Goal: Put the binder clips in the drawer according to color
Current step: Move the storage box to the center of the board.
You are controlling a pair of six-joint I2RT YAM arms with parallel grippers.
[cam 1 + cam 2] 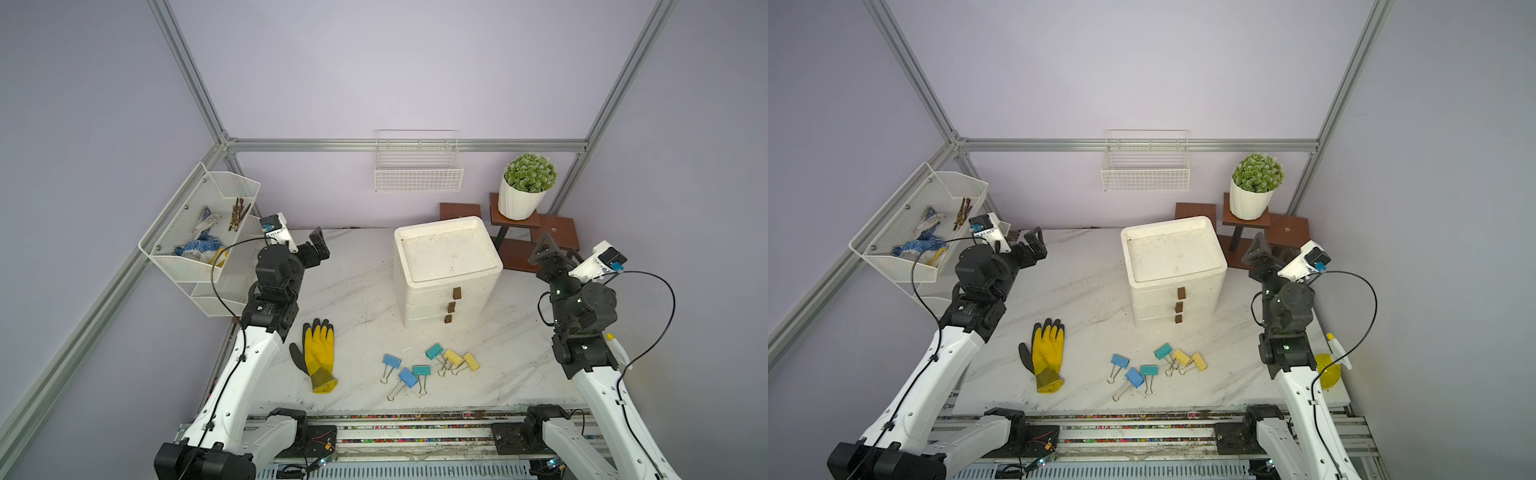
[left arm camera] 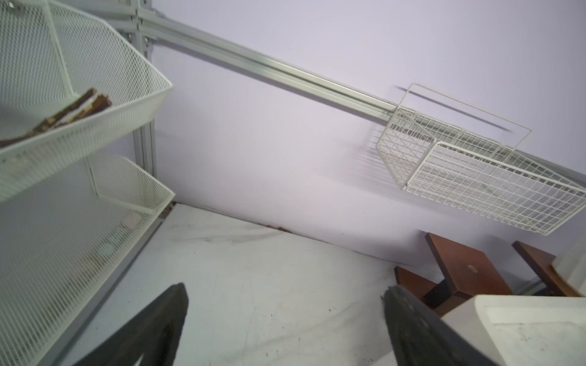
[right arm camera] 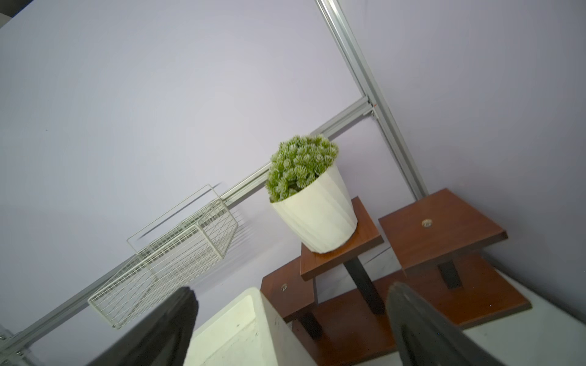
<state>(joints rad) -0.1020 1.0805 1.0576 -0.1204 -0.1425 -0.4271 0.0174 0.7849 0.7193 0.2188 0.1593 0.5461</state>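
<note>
Your marble table (image 1: 357,291) holds six binder clips (image 1: 421,370), much nearer you than the left claw (image 1: 316,245) and the right claw (image 1: 548,251); both are spread wide, drawers (image 1: 446,266) between them.

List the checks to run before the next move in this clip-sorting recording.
1. Left pincer open and empty: ok.
2. Right pincer open and empty: ok.
3. Six binder clips on the table, unobstructed: ok.
4. Drawers open to take clips: not ok, all three shut.
5. Color assigned to each drawer: cannot tell, no marks visible.
6. Yellow glove apart from clips: ok.
</note>
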